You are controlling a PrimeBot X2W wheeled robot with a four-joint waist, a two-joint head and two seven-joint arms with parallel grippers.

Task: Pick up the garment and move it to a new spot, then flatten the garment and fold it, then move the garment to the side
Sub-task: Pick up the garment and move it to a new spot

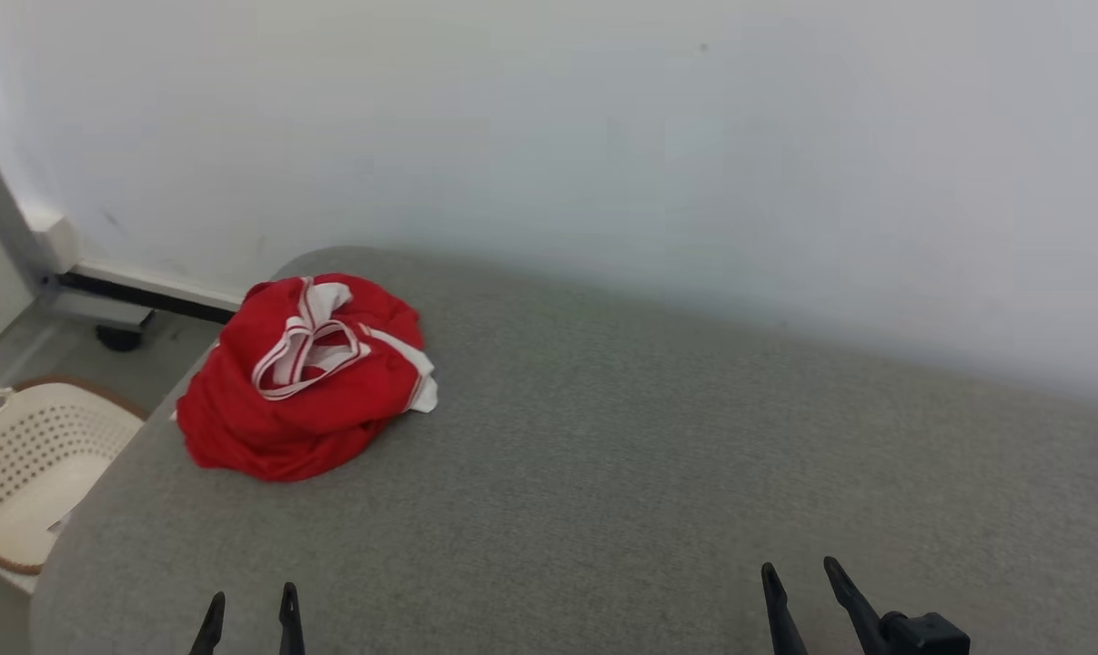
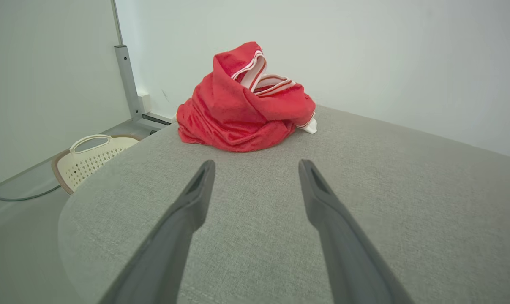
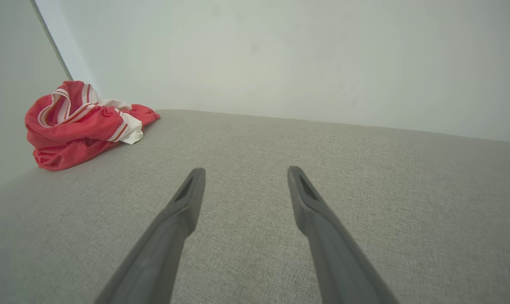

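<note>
Head view: a crumpled red garment with white striped trim [image 1: 303, 400] lies heaped at the far left corner of the grey fabric-covered counter [image 1: 603, 455], close to the pale wall. A cream perforated plastic basket [image 1: 30, 464] stands on the floor beyond the counter's left edge. The left fingers [image 1: 287, 619] and right fingers [image 1: 776, 609] show at the near edge, both pairs parted and empty, well apart from the garment. Left wrist view: the left fingers [image 2: 183, 223] are spread wide above the bare counter, and the garment [image 2: 238, 114] sits ahead of them. Right wrist view: the right fingers [image 3: 170, 228] are spread wide, holding nothing, and the garment [image 3: 73, 131] lies far to the upper left.
</note>
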